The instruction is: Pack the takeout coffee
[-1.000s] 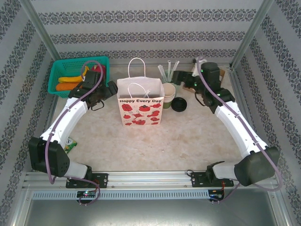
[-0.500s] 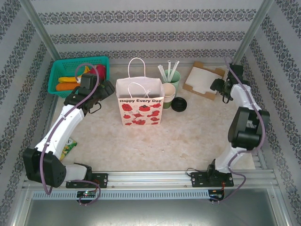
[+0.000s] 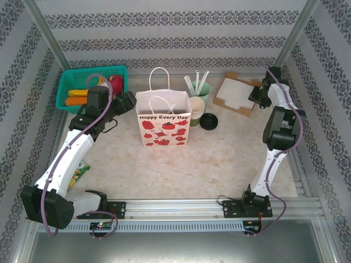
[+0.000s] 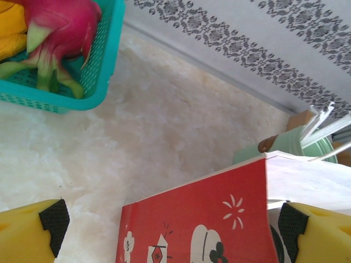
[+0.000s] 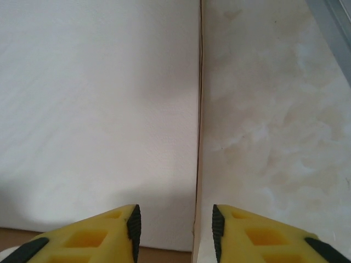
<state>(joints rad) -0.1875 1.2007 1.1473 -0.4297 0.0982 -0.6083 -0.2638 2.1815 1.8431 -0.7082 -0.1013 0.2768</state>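
A round black lid lies on the table just right of the white and red paper bag (image 3: 163, 125). My left gripper (image 3: 130, 102) is open beside the bag's left end. In the left wrist view the bag's red side panel (image 4: 197, 219) lies between the wide-apart yellow fingers (image 4: 33, 233). My right gripper (image 3: 256, 97) is far from the lid at the back right, over a flat white board (image 3: 237, 92). Its jaws stand partly closed with a gap, and the board's edge (image 5: 198, 153) runs between them untouched.
A mint-green cup with white straws (image 3: 200, 89) and a stack of lidless paper cups (image 3: 196, 108) stand behind the black lid. A teal basket (image 3: 82, 82) holding fruit, including a pink dragon fruit (image 4: 55, 27), sits at the back left. A small packet (image 3: 82, 169) lies near the left arm.
My right arm has swung from beside the cups to the back right corner over the white board, its jaws narrowing. The left arm has shifted slightly by the bag.
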